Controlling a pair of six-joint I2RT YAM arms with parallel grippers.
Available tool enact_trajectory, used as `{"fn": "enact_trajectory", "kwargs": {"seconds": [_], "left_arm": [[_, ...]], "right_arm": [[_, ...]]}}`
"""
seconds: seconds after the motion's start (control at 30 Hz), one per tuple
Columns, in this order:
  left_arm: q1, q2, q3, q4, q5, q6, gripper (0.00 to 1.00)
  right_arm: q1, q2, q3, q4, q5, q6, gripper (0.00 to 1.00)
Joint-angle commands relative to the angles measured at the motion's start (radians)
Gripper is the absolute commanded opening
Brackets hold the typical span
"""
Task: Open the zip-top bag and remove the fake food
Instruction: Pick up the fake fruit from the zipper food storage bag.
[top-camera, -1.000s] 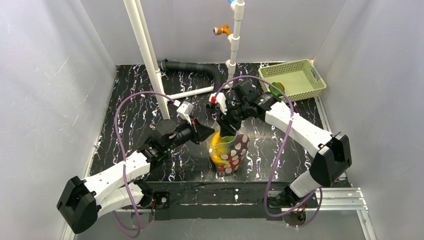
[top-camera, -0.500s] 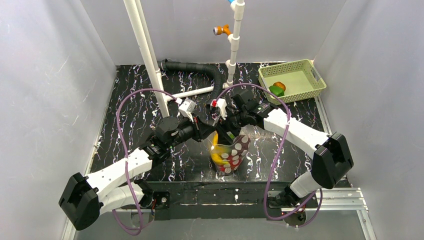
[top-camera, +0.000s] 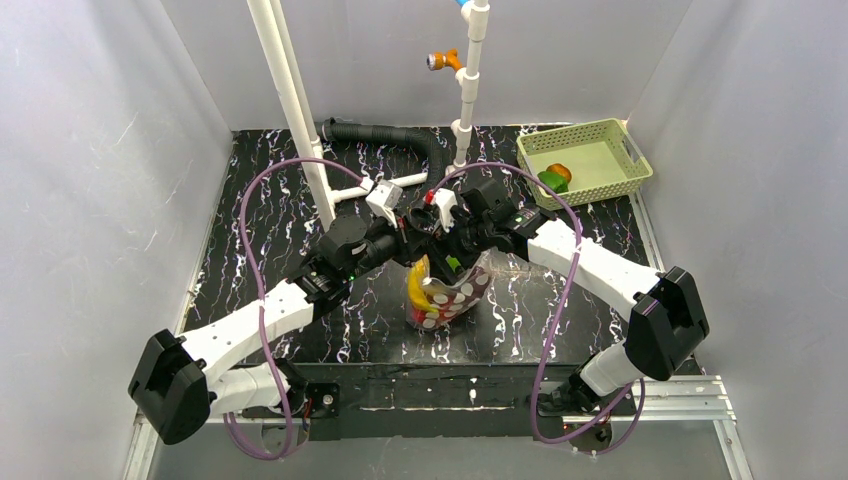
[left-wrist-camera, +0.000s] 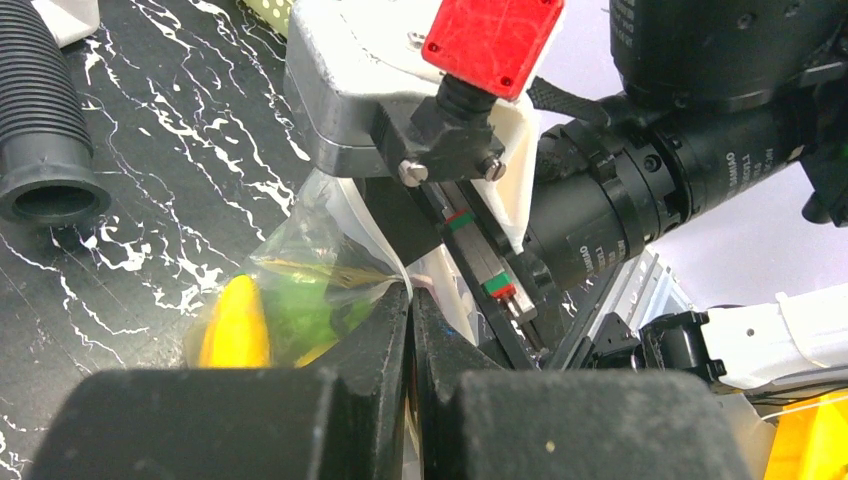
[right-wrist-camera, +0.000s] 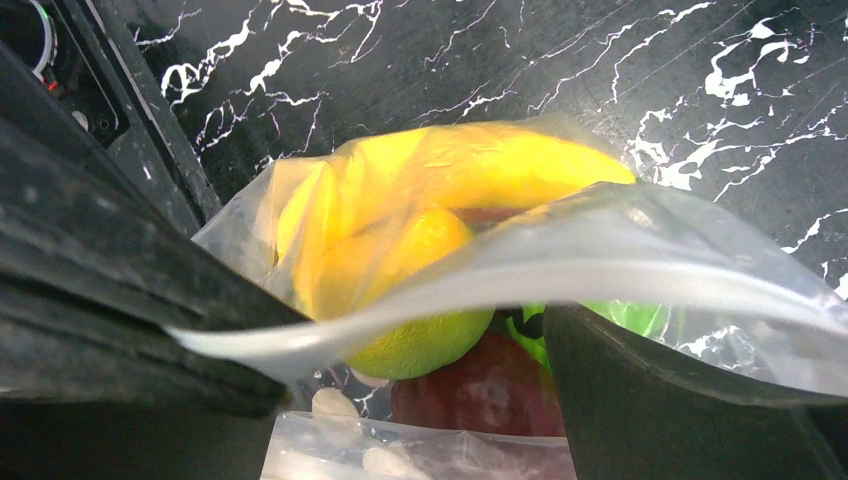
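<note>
Black marbled sheeting with white veins covers the table (top-camera: 260, 200), and plain grey walls close it in on three sides. From the top camera we see a white pipe (top-camera: 295, 110) standing on the left and a black ribbed hose (top-camera: 390, 135) lying along the back. The green basket (top-camera: 640, 165) sits in the far right corner; a green piece and an orange piece (top-camera: 553, 176) lie in its near left corner.

The zip-top bag (top-camera: 450, 300) is at the middle of the table, towards the near edge. It is clear plastic with pale dots, and yellow and dark red fake food (top-camera: 418, 290) shows through. We cannot tell whether its bottom touches the table. The left gripper (top-camera: 412, 243) and the right gripper (top-camera: 450, 255) meet just above it.

From the left wrist we see the left gripper (left-wrist-camera: 410, 300) clamped tight on the bag's rim (left-wrist-camera: 300, 250), its fingers pressed together. A yellow banana (left-wrist-camera: 235, 325) and something green lie behind the film. The hose mouth (left-wrist-camera: 45, 130) is at the left.

From the right wrist we see the right gripper (right-wrist-camera: 410, 330) spread wide and gripping nothing, with the bag's edge (right-wrist-camera: 620, 260) stretched across between its fingers. Below it lie the banana (right-wrist-camera: 500, 165), a yellow lemon (right-wrist-camera: 400, 260), a yellow-green ball (right-wrist-camera: 420, 345), a dark red apple (right-wrist-camera: 480, 385) and a green pepper (right-wrist-camera: 620, 315).
</note>
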Motion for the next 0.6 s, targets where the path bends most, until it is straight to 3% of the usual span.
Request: {"fn": "enact_trajectory", "kwargs": {"seconds": [0.0,0.23,0.57], "left_arm": [[0.002,-0.011,0.044,0.060,-0.032,0.037,0.00],[0.002,-0.025,0.022,0.080,-0.079,0.060,0.00],[0.001,-0.034,0.004,0.086,-0.114,0.053,0.00]], "right_arm": [[0.003,-0.004,0.021,0.056,0.012,0.086,0.98],[0.004,0.000,-0.045,0.164,0.048,0.356,0.98],[0.067,0.055,-0.047,0.188,0.180,0.462,0.98]]}}
